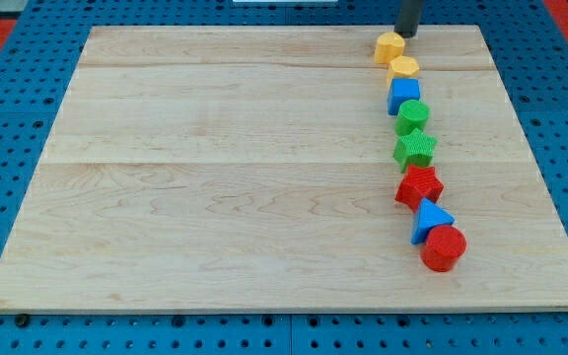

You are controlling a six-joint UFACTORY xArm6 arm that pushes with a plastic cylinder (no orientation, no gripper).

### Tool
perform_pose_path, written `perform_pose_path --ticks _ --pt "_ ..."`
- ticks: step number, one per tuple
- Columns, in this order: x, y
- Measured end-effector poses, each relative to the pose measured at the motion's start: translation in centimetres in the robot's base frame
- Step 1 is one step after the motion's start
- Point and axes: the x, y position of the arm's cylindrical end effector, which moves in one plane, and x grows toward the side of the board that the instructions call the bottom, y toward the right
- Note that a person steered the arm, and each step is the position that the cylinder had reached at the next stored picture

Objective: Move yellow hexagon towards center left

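The yellow hexagon point(390, 47) sits near the top edge of the wooden board point(215, 177), right of the middle, second in a column of blocks. My tip point(406, 35) is beyond it, above it in the view, very close; I cannot tell if they touch. A second yellow block point(403, 68), whose shape I cannot make out, lies to the upper left of the hexagon and touches it.
Below the yellow blocks the column runs down the view's right: a blue cube point(404, 95), a green block point(412, 116), a green star point(415, 150), a red star point(419, 186), a blue triangle point(430, 219) and a red cylinder point(444, 248).
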Motion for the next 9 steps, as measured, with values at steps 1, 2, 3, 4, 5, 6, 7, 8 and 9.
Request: perform_pose_path --ticks 1,2,3,4,5,6,7,8,9 --pt "1.2 -0.1" --pt "2.9 -0.1" --pt "4.6 0.6" --pt "4.7 0.5" --pt "7.1 1.0" --pt "8.6 1.3" --pt "8.5 -1.7" --pt "8.3 -6.7" --pt "8.4 -7.2"
